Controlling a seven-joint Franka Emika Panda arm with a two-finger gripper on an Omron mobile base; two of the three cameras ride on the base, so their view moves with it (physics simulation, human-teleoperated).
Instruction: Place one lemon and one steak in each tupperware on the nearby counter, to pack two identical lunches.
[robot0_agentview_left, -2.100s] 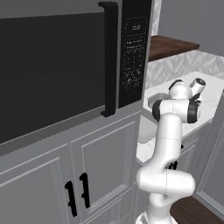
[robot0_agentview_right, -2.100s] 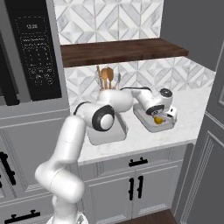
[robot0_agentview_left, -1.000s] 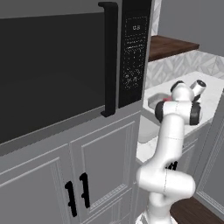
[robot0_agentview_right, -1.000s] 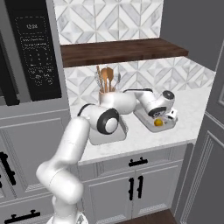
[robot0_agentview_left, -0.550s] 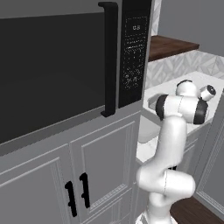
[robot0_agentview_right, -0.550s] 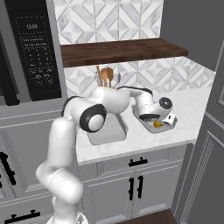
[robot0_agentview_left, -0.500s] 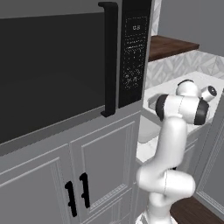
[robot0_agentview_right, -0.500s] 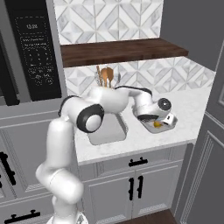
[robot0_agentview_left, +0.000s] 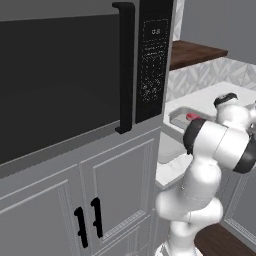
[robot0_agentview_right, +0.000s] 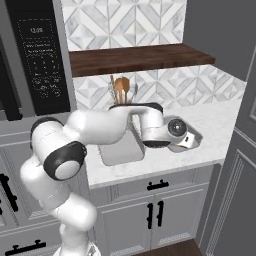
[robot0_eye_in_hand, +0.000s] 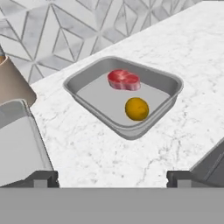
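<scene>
One tupperware (robot0_eye_in_hand: 168, 89) on the worktop (robot0_eye_in_hand: 105, 144) holds a steak (robot0_eye_in_hand: 124, 80) and a lemon (robot0_eye_in_hand: 137, 109), apart. Tool (robot0_eye_in_hand: 113, 178) spread wide, empty, above the worktop near it. Second tray (robot0_eye_in_hand: 17, 144) beside it looks unfilled; judged roughly half done.

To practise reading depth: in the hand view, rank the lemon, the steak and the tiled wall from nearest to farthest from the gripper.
1. Lemon: in the tupperware, on the side toward the gripper.
2. Steak: same tray, just beyond the lemon.
3. Tiled wall: behind the counter, farthest.
</scene>
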